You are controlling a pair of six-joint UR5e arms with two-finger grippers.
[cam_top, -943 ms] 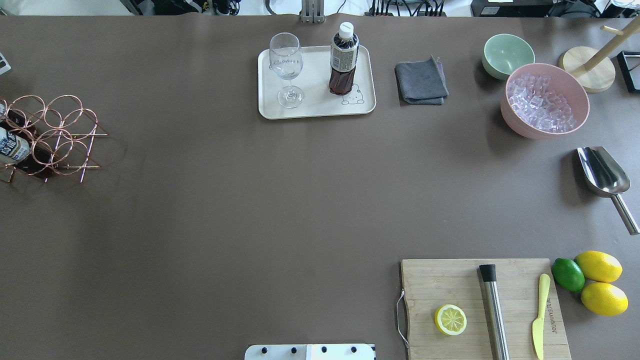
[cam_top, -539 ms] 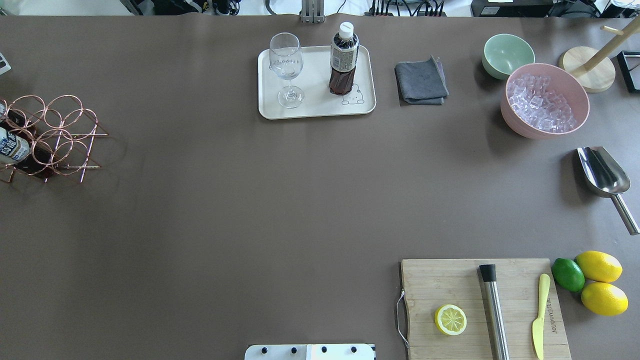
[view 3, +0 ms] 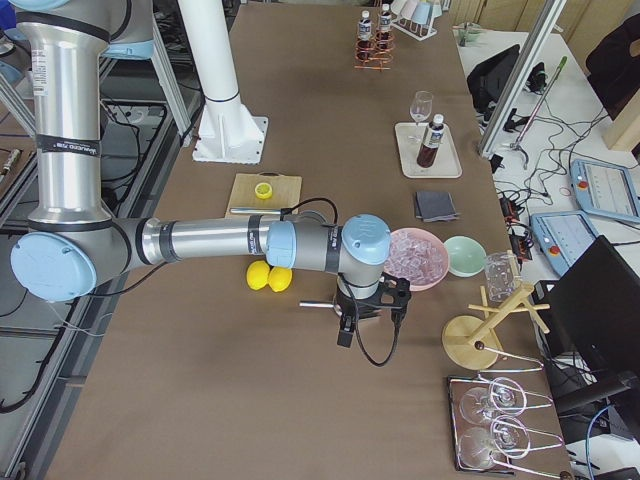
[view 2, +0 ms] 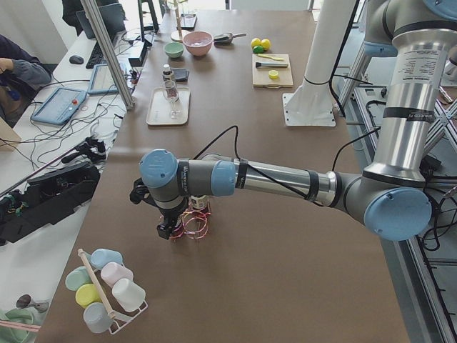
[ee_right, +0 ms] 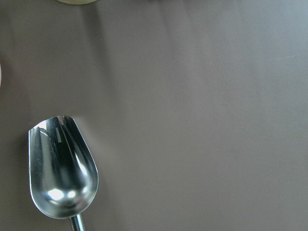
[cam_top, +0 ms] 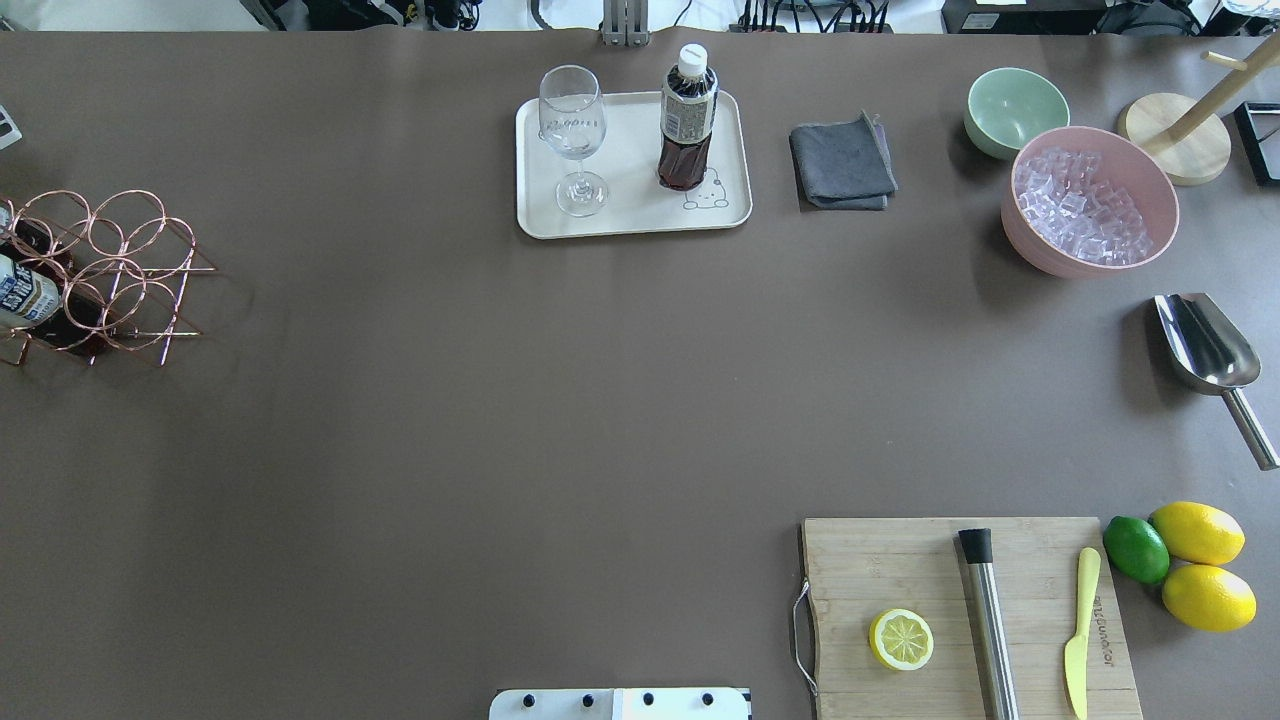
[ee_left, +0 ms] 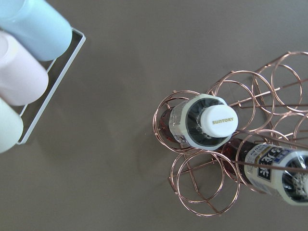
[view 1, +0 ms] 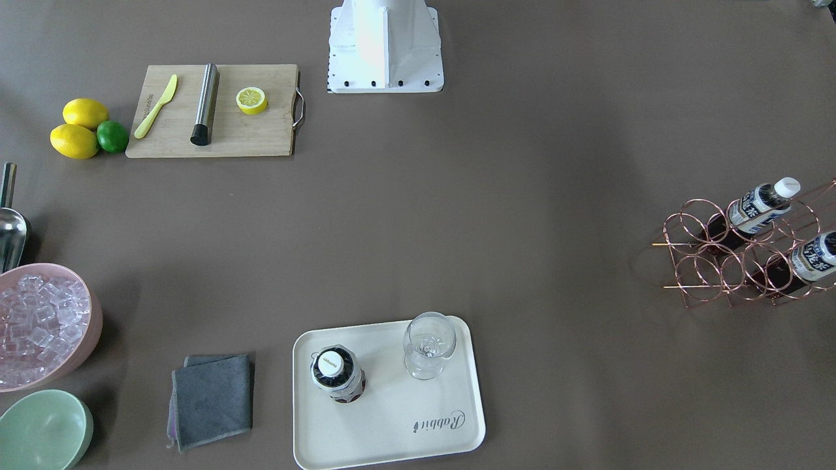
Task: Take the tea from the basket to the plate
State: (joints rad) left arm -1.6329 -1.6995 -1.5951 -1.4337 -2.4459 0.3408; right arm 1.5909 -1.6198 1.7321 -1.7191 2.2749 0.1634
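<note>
One tea bottle (cam_top: pixel 687 120) stands upright on the cream plate (cam_top: pixel 630 215), also seen in the front view (view 1: pixel 336 374). The copper wire basket (cam_top: pixel 110 270) sits at the table's left end and holds two more tea bottles (view 1: pixel 761 205) (view 1: pixel 810 258). The left wrist view looks down on the basket (ee_left: pixel 207 192) and one capped bottle (ee_left: pixel 207 120). My left gripper (view 2: pixel 169 230) hovers over the basket; it is open. My right gripper (view 3: pixel 362 318) hangs near the scoop at the other end; it is open too.
A wine glass (cam_top: pixel 572 140) shares the plate. A grey cloth (cam_top: pixel 842 163), mint bowl (cam_top: pixel 1015 110), pink ice bowl (cam_top: pixel 1090 200) and metal scoop (cam_top: pixel 1205 345) lie to the right. A cutting board (cam_top: pixel 900 570) lies at the front right. A cup rack (view 2: pixel 107 286) stands beyond the basket.
</note>
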